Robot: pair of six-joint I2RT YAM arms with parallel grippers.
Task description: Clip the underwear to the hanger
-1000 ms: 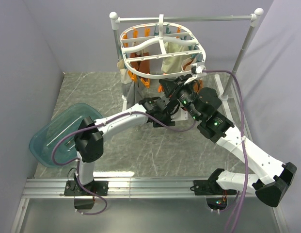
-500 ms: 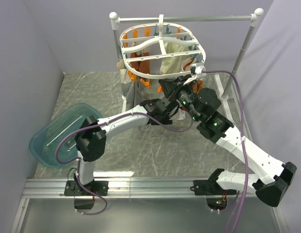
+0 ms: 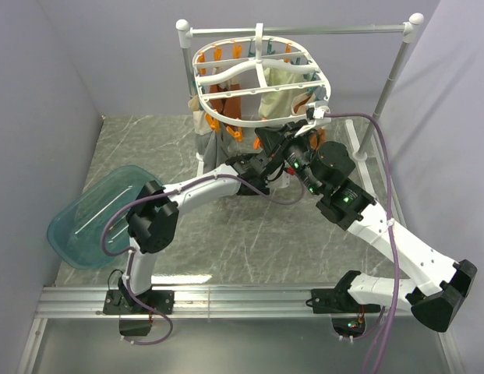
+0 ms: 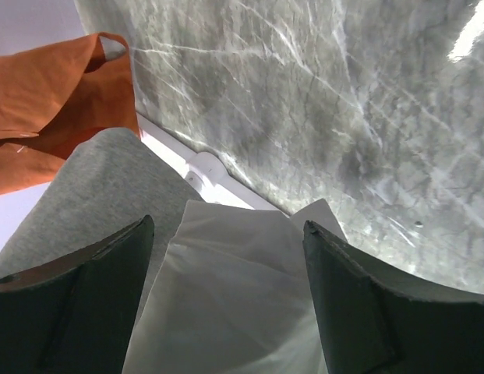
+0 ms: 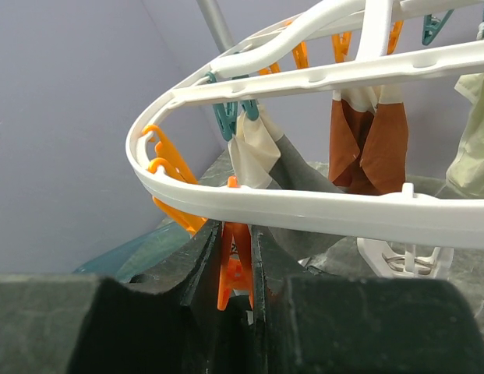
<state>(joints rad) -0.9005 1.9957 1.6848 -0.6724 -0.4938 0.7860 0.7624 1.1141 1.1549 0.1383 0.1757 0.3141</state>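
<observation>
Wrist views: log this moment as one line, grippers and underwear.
left gripper open, empty | underwear ungripped beside white cloth | right gripper shut on orange peg under hanger rim | clipped: cannot tell

We see the left gripper [image 4: 226, 234] at the top view's centre, underwear [image 4: 78, 195] cut off at lower left of the left wrist view, orange garment [image 4: 47, 101] at its left edge, right gripper [image 5: 235, 249] a dark blur across its view's bottom, orange peg [image 5: 235, 269] half hidden there
</observation>
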